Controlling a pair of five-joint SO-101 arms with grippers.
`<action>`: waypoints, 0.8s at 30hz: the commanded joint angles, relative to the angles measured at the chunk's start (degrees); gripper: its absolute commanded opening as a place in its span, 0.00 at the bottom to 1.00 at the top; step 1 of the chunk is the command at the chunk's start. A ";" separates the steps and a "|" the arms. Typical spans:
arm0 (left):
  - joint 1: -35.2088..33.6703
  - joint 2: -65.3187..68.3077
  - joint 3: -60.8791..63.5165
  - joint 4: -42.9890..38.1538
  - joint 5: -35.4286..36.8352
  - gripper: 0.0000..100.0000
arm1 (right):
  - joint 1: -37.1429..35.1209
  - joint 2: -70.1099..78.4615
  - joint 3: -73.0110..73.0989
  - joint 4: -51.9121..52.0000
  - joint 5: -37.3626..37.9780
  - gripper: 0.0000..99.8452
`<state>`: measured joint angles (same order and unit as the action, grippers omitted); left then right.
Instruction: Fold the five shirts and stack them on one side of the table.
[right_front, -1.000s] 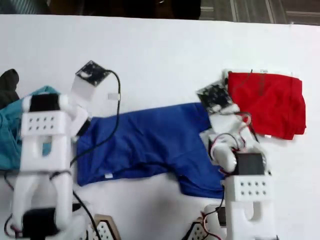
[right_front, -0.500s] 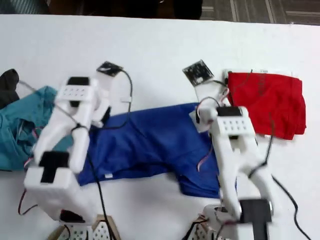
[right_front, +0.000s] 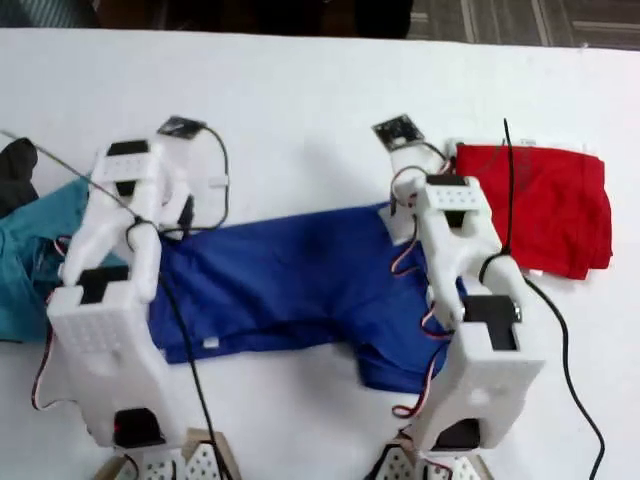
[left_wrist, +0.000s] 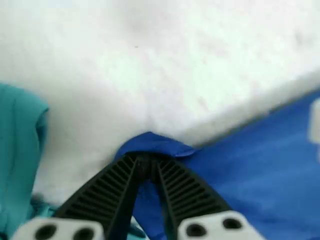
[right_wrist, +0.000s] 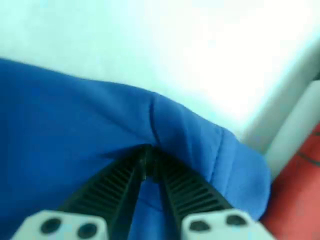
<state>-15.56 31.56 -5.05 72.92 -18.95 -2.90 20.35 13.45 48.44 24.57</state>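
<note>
A blue shirt (right_front: 300, 285) lies spread across the middle of the white table (right_front: 300, 100). My left gripper (left_wrist: 146, 164) is shut on its far left corner, a bunched tip of blue shirt (left_wrist: 155, 145) between the black fingers. The right gripper (right_wrist: 148, 161) is shut on a ridge of the blue shirt (right_wrist: 75, 125) at its far right corner. In the high view the left arm (right_front: 125, 230) stands over the shirt's left end and the right arm (right_front: 455, 250) over its right end. A folded red shirt (right_front: 540, 205) lies at the right. A teal shirt (right_front: 30, 260) is crumpled at the left.
A dark garment (right_front: 15, 170) sits at the left table edge beyond the teal shirt (left_wrist: 20, 150). Red cloth (right_wrist: 300, 200) lies close beside the right gripper. A black cable trails from the left arm over the blue shirt. The far half of the table is bare white.
Both arms have swung forward and down onto the blue shirt's far corners. The shirt's far edge has shifted slightly. The red and teal shirts have not moved.
</note>
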 joint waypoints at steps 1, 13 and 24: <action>-3.87 0.44 -1.36 0.18 0.09 0.03 | 4.00 1.63 -3.96 -0.57 -0.26 0.02; -3.78 0.44 -12.44 6.59 -1.05 0.03 | 4.26 0.66 -4.84 -0.40 -0.70 0.02; -0.26 1.76 -19.47 11.60 -1.05 0.03 | 0.75 -7.43 -4.48 4.44 -0.70 0.02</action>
<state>-18.37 33.41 -23.87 85.49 -19.74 -0.62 17.36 10.55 51.60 24.31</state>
